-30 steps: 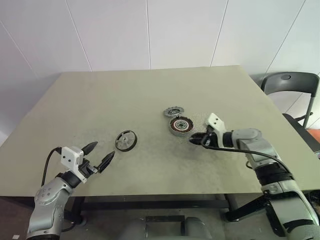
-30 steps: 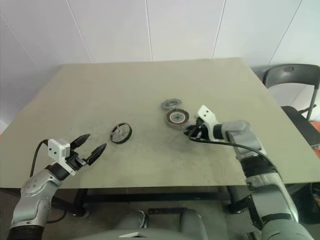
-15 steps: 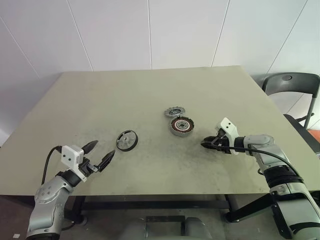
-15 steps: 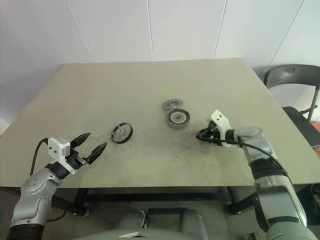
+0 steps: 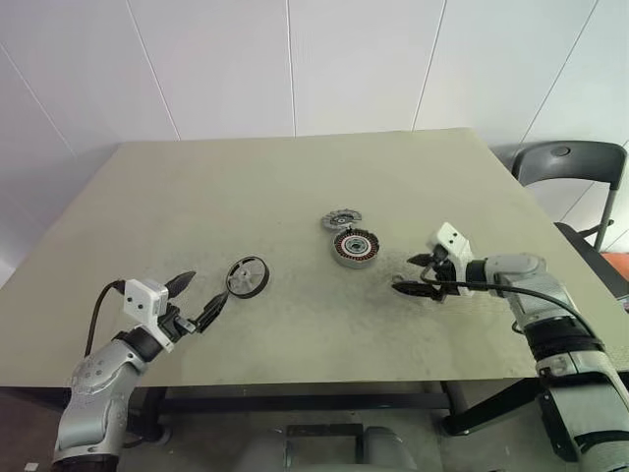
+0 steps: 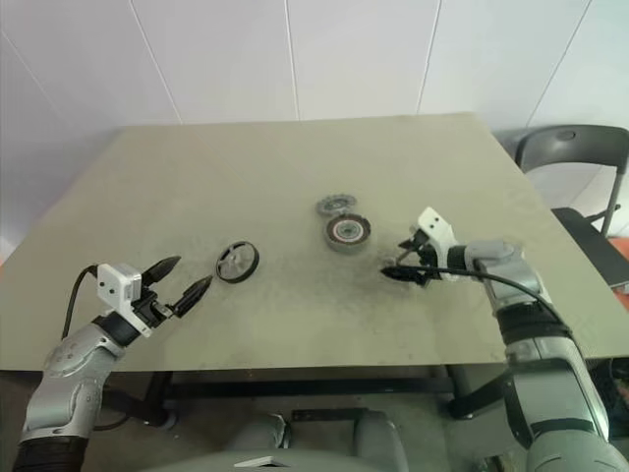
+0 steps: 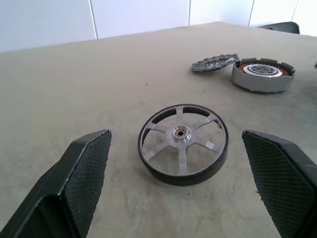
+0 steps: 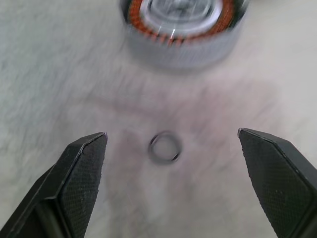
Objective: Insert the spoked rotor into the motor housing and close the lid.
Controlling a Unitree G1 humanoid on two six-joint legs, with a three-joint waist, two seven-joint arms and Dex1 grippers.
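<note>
Right tool (image 6: 401, 258) gaping wide, holding nothing, small ring (image 8: 165, 147) lying between its fingers, left tool (image 5: 199, 296) spread, facing rotor (image 7: 183, 143)

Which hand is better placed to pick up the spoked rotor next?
Left: its open hand points at the spoked rotor just ahead. The right hand sits to the right of the motor housing.

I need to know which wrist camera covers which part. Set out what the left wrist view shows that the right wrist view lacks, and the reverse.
Left wrist view alone: the spoked wheel lying flat on the table between the open left gripper, and the ribbed grey lid tilted against the motor housing.

Right wrist view alone: a small loose ring on the table between the open right gripper.

Both: the motor housing with its copper windings, and the table surface.
</note>
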